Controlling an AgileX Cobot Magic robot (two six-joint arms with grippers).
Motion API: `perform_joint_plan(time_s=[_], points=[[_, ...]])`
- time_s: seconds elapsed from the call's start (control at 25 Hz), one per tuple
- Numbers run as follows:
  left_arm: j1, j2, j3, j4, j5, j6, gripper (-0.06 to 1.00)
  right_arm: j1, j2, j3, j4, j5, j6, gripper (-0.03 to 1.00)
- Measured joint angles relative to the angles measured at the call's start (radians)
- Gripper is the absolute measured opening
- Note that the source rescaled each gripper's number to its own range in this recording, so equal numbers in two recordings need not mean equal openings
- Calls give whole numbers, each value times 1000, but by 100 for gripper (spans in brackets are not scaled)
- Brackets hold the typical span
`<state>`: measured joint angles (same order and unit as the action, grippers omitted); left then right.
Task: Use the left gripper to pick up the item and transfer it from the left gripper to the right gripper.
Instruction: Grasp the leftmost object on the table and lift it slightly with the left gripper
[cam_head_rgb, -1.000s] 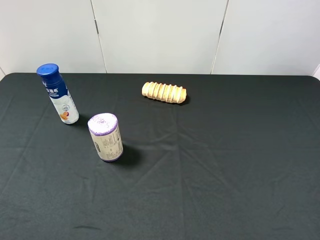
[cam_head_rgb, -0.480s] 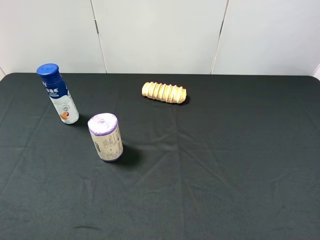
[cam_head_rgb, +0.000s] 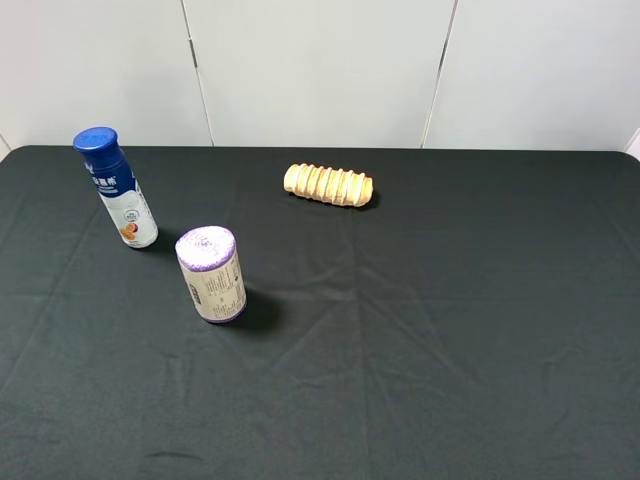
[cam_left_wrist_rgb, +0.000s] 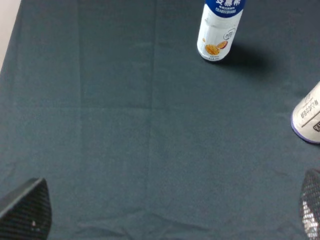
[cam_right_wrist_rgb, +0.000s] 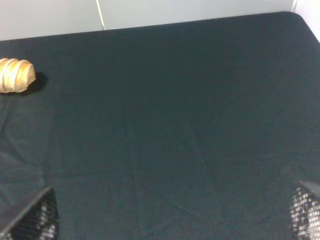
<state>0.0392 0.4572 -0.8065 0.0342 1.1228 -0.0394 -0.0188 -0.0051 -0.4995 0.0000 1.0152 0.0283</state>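
Blue-capped bottle (cam_head_rgb: 118, 192) upright at far-left of table (cam_head_rgb: 450, 330), near purple-topped cylinder (cam_head_rgb: 211, 274). L gripper (cam_left_wrist_rgb: 165, 215) jaws wide apart, well short of bottle; R gripper (cam_right_wrist_rgb: 170, 212) jaws apart too

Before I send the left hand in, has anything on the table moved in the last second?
Nothing visibly changed. The bottle, the purple-topped can and the bread roll sit where they were. The left hand and the right hand are open, holding nothing.
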Motion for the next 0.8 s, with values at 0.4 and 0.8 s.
perform_joint_plan(time_s=[0.4,0.8], points=[[-3,538,-382,1,42,23,98,0,0,0,0,0,0,100],[-157,938,-572,3,45,26,97,0,0,0,0,0,0,100]])
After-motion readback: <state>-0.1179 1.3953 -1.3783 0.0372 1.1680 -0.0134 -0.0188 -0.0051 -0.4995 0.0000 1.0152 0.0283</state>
